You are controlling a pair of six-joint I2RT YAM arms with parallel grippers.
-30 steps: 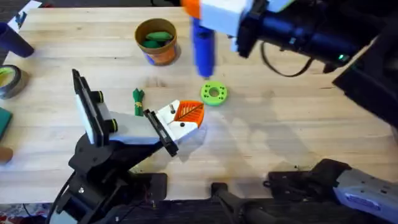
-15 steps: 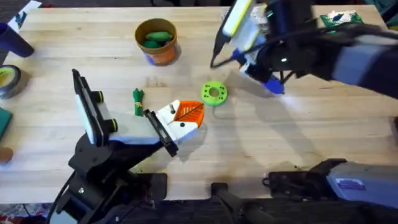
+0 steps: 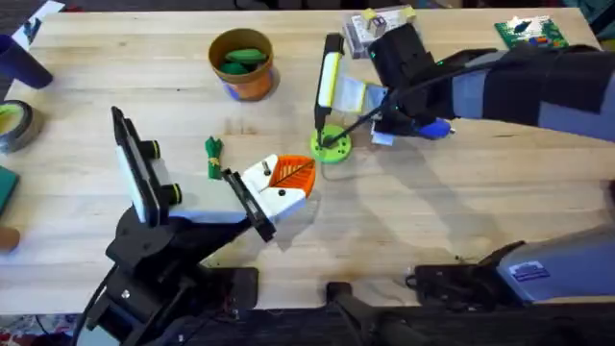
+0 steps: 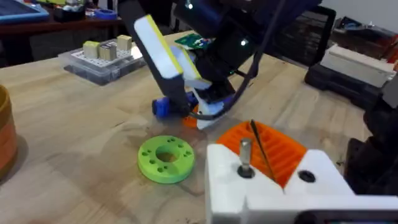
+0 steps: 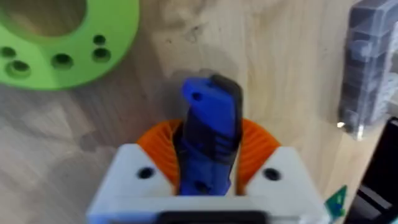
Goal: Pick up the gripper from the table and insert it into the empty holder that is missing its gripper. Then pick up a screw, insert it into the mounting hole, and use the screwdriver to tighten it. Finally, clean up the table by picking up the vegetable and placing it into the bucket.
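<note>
blue screwdriver (image 5: 208, 134) (clamped in orange pads), green disc (image 5: 59, 40) beside

right arm (image 3: 500, 82) spanning above green disc (image 3: 331, 144), open tabletop (image 3: 461, 202) nearer the bases

No text, label or number can be read anywhere.

Green disc (image 3: 331, 145); blue screwdriver (image 5: 210, 140); orange bucket (image 3: 242, 64)
</note>
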